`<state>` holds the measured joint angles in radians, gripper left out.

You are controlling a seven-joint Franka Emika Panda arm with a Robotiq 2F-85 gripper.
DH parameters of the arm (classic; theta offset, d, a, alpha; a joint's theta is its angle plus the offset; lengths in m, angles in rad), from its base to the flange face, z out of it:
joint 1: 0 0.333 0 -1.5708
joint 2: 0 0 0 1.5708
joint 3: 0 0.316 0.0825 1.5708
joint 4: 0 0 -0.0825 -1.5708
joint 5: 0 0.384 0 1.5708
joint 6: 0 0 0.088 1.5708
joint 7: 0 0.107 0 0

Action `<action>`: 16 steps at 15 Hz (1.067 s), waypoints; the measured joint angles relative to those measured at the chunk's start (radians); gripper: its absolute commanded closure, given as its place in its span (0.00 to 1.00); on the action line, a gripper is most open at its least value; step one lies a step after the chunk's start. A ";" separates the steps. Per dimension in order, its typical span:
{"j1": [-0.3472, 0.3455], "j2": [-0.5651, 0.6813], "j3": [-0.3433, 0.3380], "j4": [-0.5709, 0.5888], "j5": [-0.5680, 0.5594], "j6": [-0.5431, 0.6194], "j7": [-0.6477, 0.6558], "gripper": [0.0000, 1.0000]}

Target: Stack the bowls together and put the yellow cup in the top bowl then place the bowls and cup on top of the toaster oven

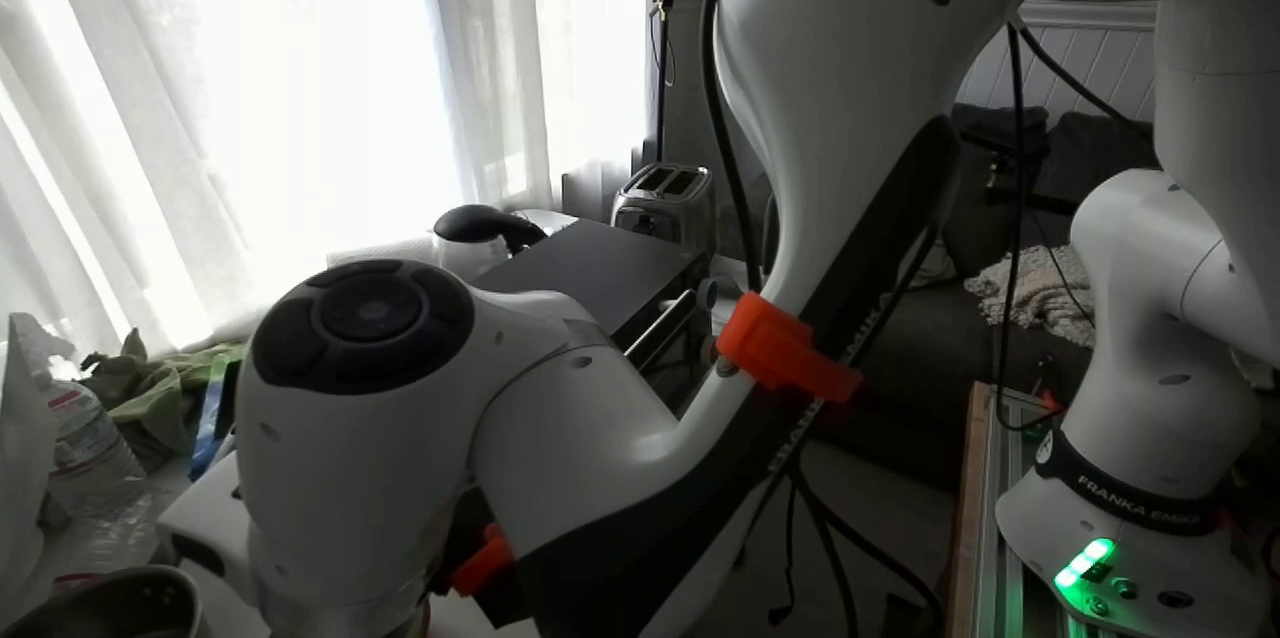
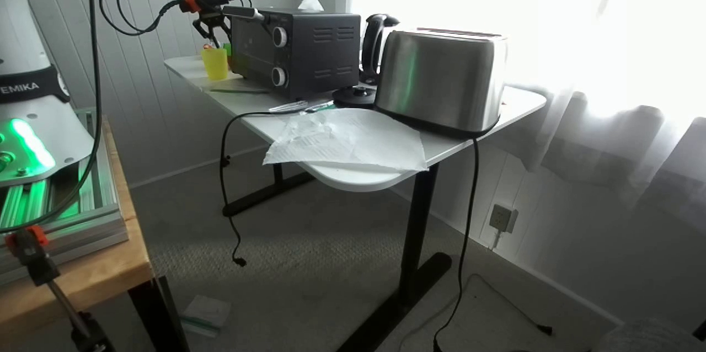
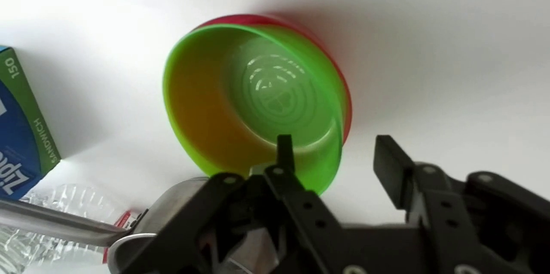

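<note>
We see the pincer [image 3: 337, 158] spread: 1 finger [image 3: 285, 156] shows over the inside of the yellow-green bowl [image 3: 258, 102], the other is outside its wall. This bowl rests tilted in the pink bowl [image 3: 247, 19]. In an exterior view, we find the yellow cup [image 2: 214, 64] upright near the edge of the tabletop [image 2: 361, 180] that faces the robot base [image 2: 41, 131]; the toaster oven [image 2: 300, 54] is set back from this edge.

Table [image 2: 444, 147]: pink bowl [image 3: 247, 19], yellow cup [image 2: 215, 64], toaster oven [image 2: 302, 51], steel toaster [image 2: 438, 81], paper [image 2: 353, 139].
</note>
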<state>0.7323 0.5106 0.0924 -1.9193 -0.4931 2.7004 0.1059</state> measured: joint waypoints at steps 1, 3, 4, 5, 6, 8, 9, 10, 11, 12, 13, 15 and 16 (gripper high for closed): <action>0.000 -0.003 0.000 0.000 0.000 0.000 -0.001 0.09; 0.000 -0.015 0.000 -0.003 0.000 -0.001 -0.002 0.21; 0.000 -0.022 0.000 -0.004 0.000 -0.001 -0.002 0.41; 0.000 -0.026 0.000 -0.006 0.000 -0.001 -0.002 0.42; 0.000 -0.028 0.000 -0.008 0.000 0.000 -0.002 0.47; 0.000 -0.028 0.000 -0.012 0.000 0.001 -0.002 0.63; 0.000 -0.027 0.000 -0.014 0.000 0.002 -0.002 0.69; 0.000 -0.026 0.000 -0.015 0.000 0.004 -0.002 0.77; 0.000 -0.025 0.000 -0.015 0.000 0.008 -0.002 0.84; 0.000 -0.023 0.000 -0.015 0.000 0.010 -0.002 0.92; 0.000 -0.021 0.000 -0.015 0.000 0.013 -0.003 0.96; 0.000 -0.015 0.000 -0.015 0.000 0.016 -0.006 1.00; 0.000 -0.012 0.000 -0.015 0.000 0.016 -0.008 1.00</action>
<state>0.7321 0.4984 0.0921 -1.9343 -0.4932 2.7168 0.0980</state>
